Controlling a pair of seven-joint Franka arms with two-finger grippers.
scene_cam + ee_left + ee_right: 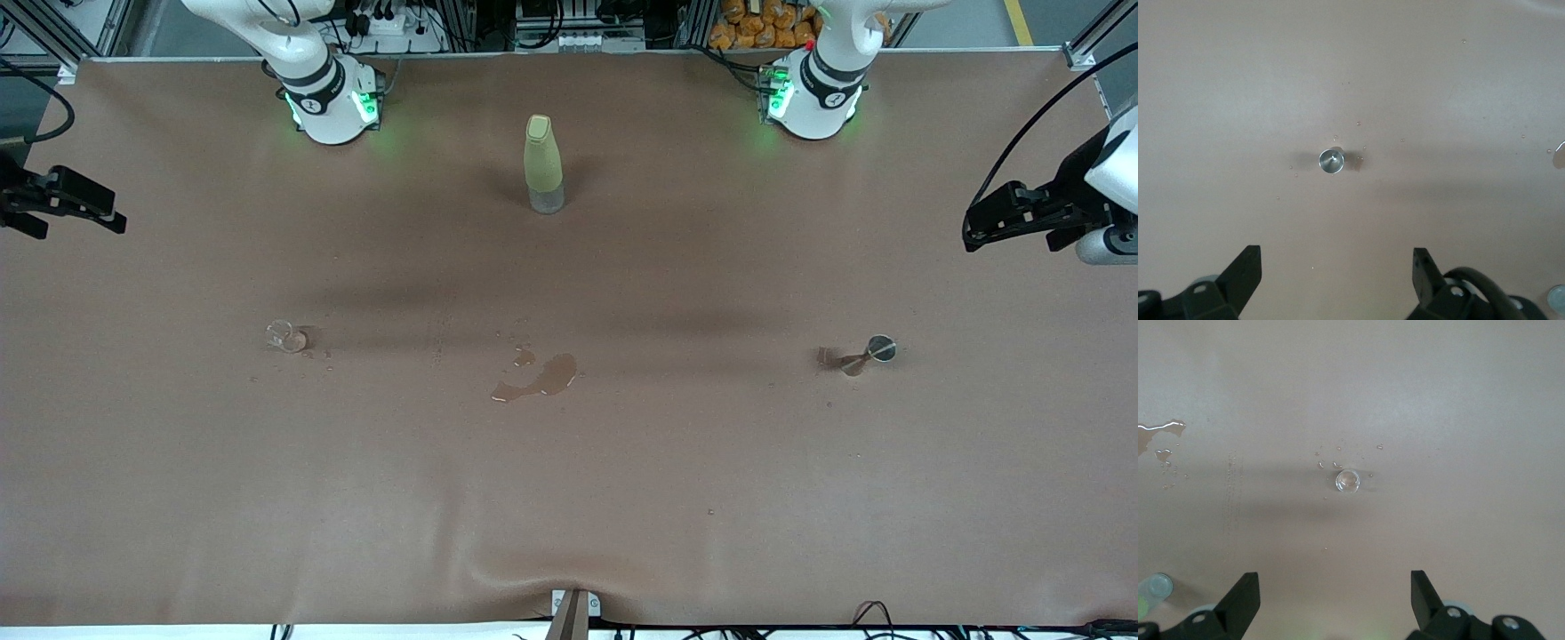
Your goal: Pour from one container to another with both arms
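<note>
A small clear glass container (286, 336) stands on the brown table toward the right arm's end; in the right wrist view this glass (1347, 481) lies below my right gripper (1335, 597), which is open and empty. A small metal container (880, 348) stands toward the left arm's end; the left wrist view shows this metal cup (1331, 161) below my open, empty left gripper (1337, 273). In the front view the right gripper (98, 209) and the left gripper (982, 227) hang high over the table's two ends.
A tall yellow-green bottle (543, 164) stands upright midway between the two arm bases. A puddle of spilled liquid (538, 378) lies on the table between the two small containers, with droplets around it and around the glass.
</note>
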